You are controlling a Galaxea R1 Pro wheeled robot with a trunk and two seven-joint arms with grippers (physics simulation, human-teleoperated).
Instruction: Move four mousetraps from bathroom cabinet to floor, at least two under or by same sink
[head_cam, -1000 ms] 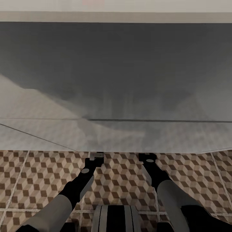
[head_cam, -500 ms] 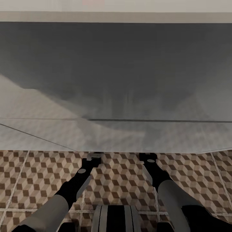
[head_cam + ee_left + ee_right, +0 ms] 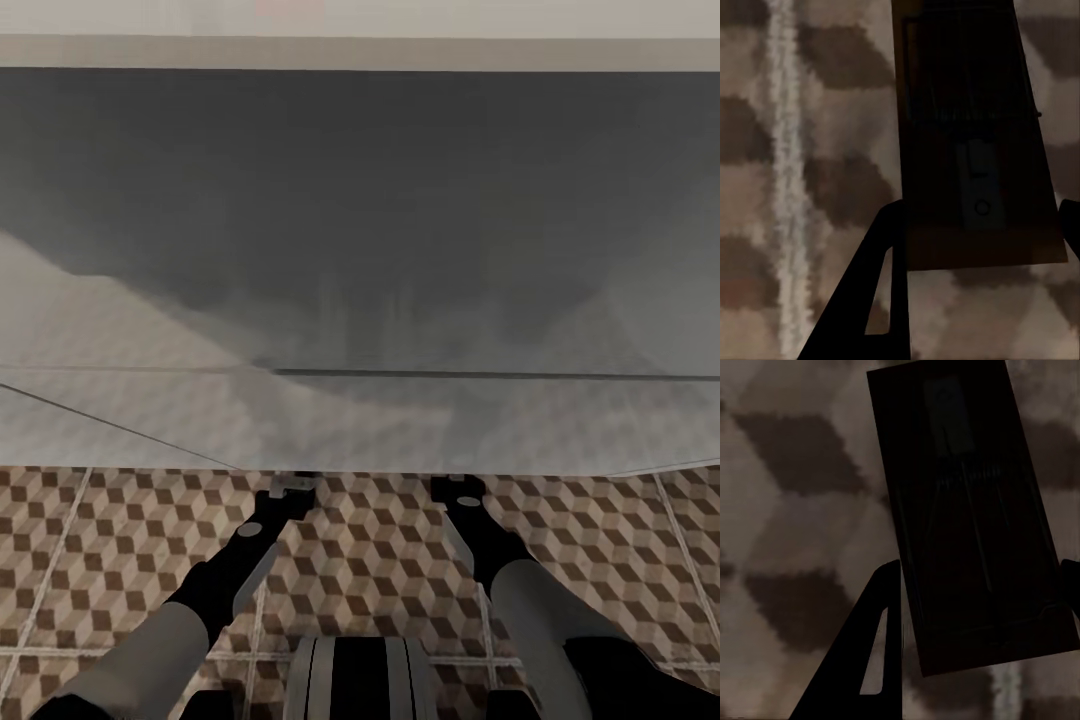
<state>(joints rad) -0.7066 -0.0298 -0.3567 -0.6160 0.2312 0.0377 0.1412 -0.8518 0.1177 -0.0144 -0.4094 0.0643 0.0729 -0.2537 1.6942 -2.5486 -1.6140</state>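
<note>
My left gripper (image 3: 293, 490) reaches down over the cube-patterned bathroom floor (image 3: 380, 570), right at the foot of a broad white-grey face. In the left wrist view its dark fingers (image 3: 881, 255) flank a brown mousetrap (image 3: 967, 150) with a metal bar and plate, and tiles lie close behind it. My right gripper (image 3: 457, 490) hangs level with the left one, a short way to its right. Between the right gripper's fingers (image 3: 874, 622) is a second mousetrap (image 3: 967, 525), dark in shade. The cabinet is out of view.
The white-grey face (image 3: 360, 250), shaded dark in its upper part, rises directly ahead and spans the whole head view; I see no basin or tap on it. Tiled floor runs left and right of my arms. My own base (image 3: 360, 680) sits at the bottom.
The left arm has drawn slightly back and to the left, with its gripper still at the foot of the white face. The right arm has held still.
</note>
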